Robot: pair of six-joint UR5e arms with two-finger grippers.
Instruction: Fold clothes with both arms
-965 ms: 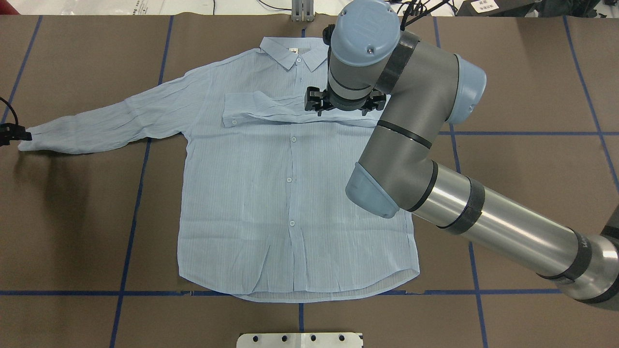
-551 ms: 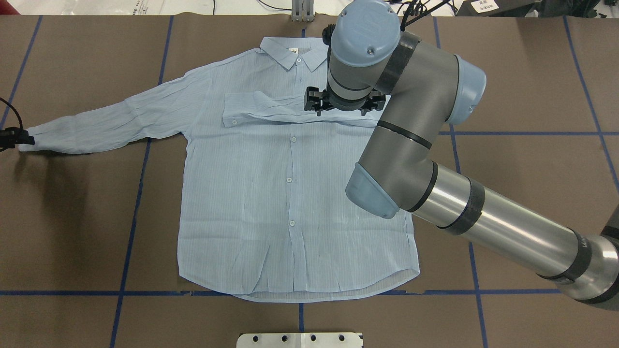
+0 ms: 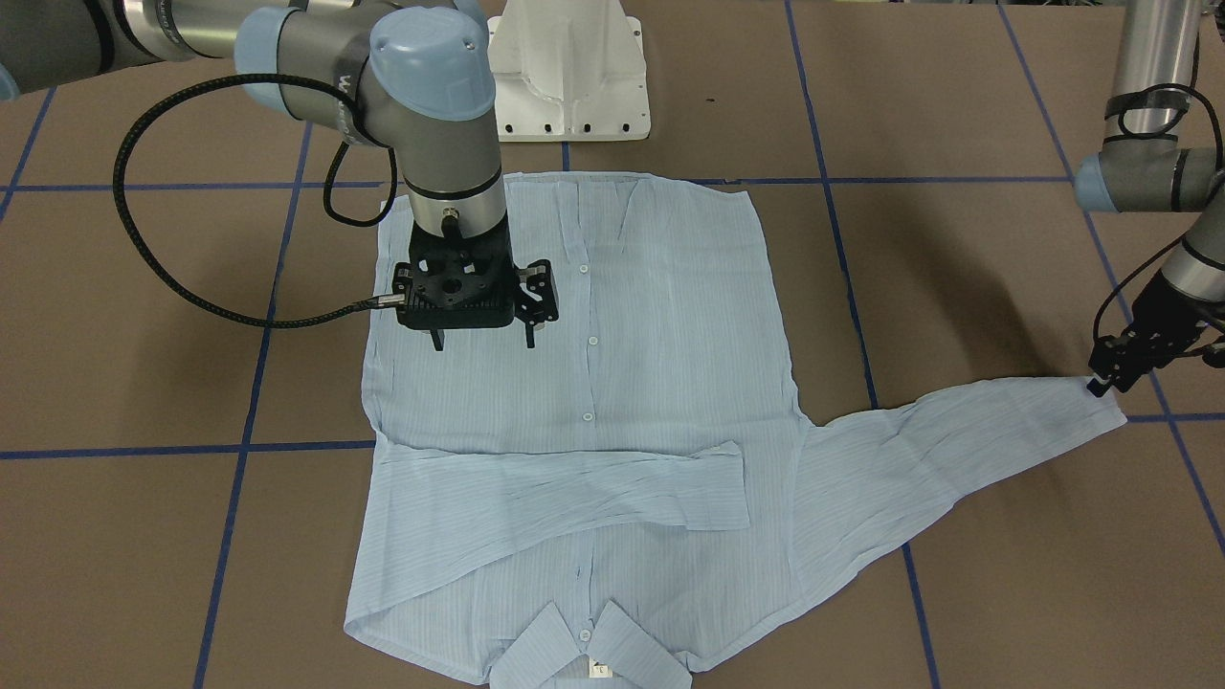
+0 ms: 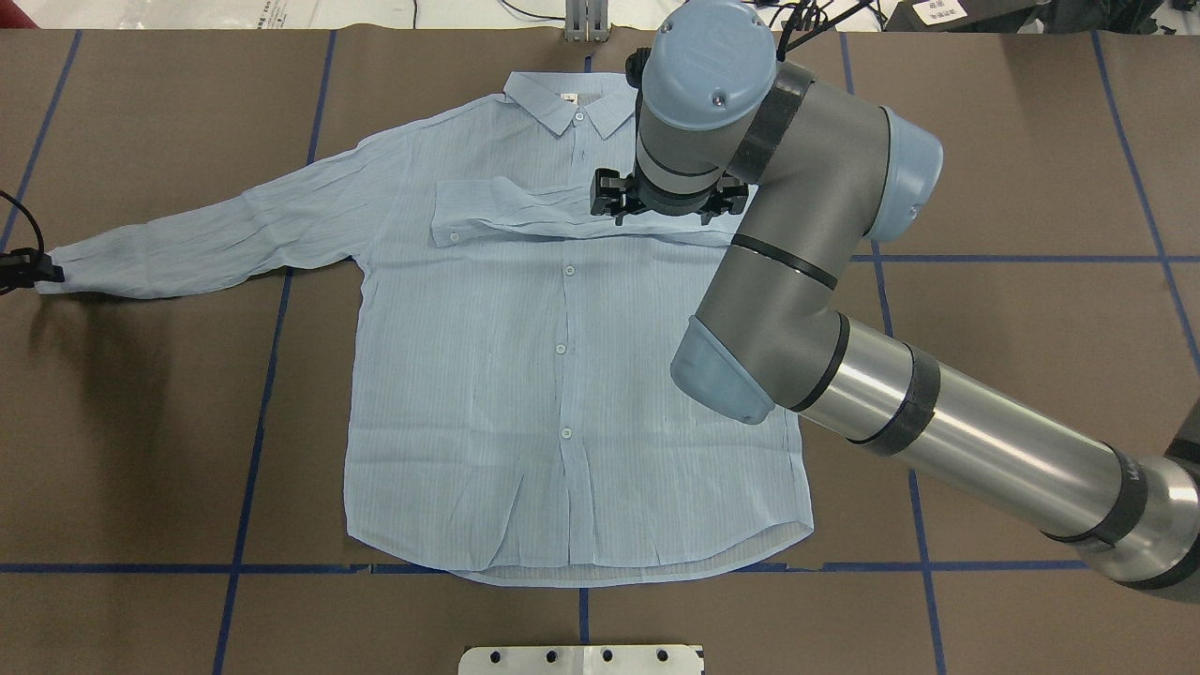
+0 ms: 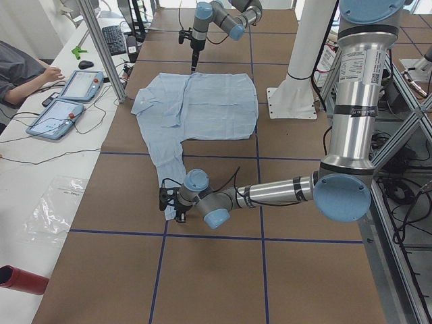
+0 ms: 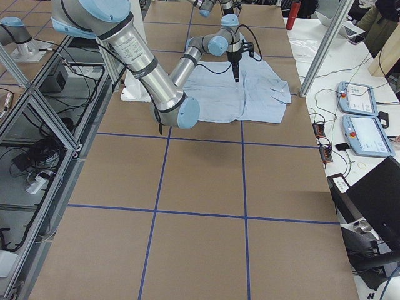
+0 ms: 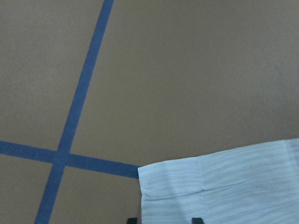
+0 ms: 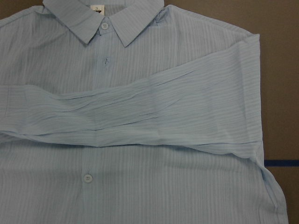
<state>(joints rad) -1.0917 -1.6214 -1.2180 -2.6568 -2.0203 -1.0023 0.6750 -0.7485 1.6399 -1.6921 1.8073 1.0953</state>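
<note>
The light-blue shirt (image 4: 525, 394) lies flat, buttons up, collar at the far edge; it also shows in the front view (image 3: 651, 316). One sleeve (image 4: 525, 211) is folded across the chest (image 8: 140, 112). The other sleeve (image 4: 187, 244) stretches out to the left. My left gripper (image 4: 28, 269) sits low at that sleeve's cuff (image 7: 224, 186), and its fingertips (image 7: 132, 219) stand apart on either side of the cuff edge. My right gripper (image 3: 483, 340) hangs open and empty above the shirt body, near the folded sleeve.
The white pedestal base (image 3: 569, 77) stands at the near table edge behind the shirt hem. Blue tape lines (image 4: 262, 394) cross the brown table. An operator's table with tablets (image 5: 67, 88) and a metal post (image 5: 101, 47) stand beyond the far edge.
My left gripper has shifted slightly down at the cuff of the outstretched sleeve. The right arm and the shirt have not moved.
</note>
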